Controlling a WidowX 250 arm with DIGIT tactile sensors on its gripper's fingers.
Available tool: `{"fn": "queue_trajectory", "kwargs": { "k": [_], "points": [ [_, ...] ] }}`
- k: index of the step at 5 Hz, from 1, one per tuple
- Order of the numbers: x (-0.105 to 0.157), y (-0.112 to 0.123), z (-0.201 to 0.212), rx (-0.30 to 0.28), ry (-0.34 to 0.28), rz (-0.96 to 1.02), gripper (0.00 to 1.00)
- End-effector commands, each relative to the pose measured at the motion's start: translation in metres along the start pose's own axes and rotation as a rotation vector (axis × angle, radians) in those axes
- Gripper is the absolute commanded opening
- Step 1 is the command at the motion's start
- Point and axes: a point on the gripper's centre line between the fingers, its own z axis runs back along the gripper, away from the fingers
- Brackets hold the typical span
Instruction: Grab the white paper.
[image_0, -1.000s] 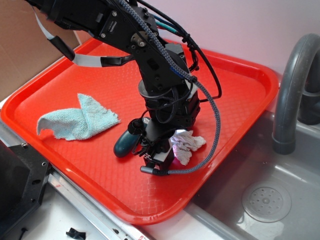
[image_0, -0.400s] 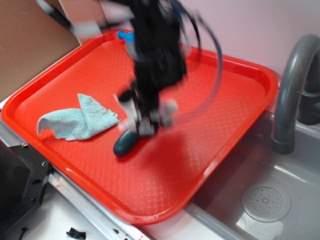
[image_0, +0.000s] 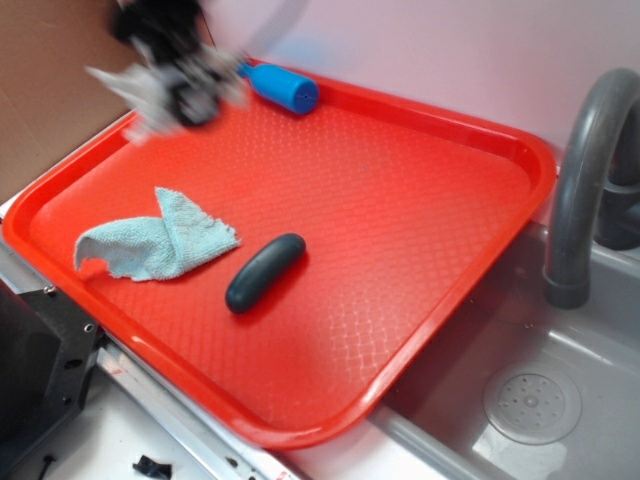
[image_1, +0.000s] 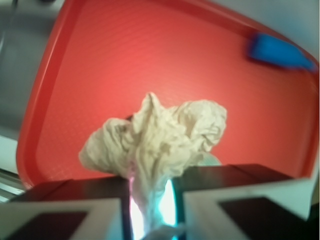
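Observation:
In the wrist view the crumpled white paper (image_1: 160, 137) bulges out above my gripper (image_1: 150, 195), whose two dark fingers (image_1: 75, 192) are shut on its lower end. The exterior view shows my gripper (image_0: 175, 85) as a motion-blurred shape lifted over the far left corner of the red tray (image_0: 480, 270), with a whitish smear of the white paper (image_0: 135, 90) at its tip.
On the tray lie a light blue rag (image_0: 160, 240) at the left, a dark oblong object (image_0: 264, 271) in the middle, and a blue cylinder (image_0: 285, 88) at the far rim. A grey sink (image_0: 530, 400) and faucet (image_0: 585, 180) are at the right.
My gripper rose from the tray's middle and swung to the far left corner, carrying the white paper off the tray. The dark oblong object stayed put.

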Motion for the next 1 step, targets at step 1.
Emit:
{"fn": "queue_trajectory", "kwargs": {
  "k": [1],
  "points": [
    [-0.0327, -0.0012, 0.0292, -0.031, -0.093, 0.134, 0.00]
  ]
}}
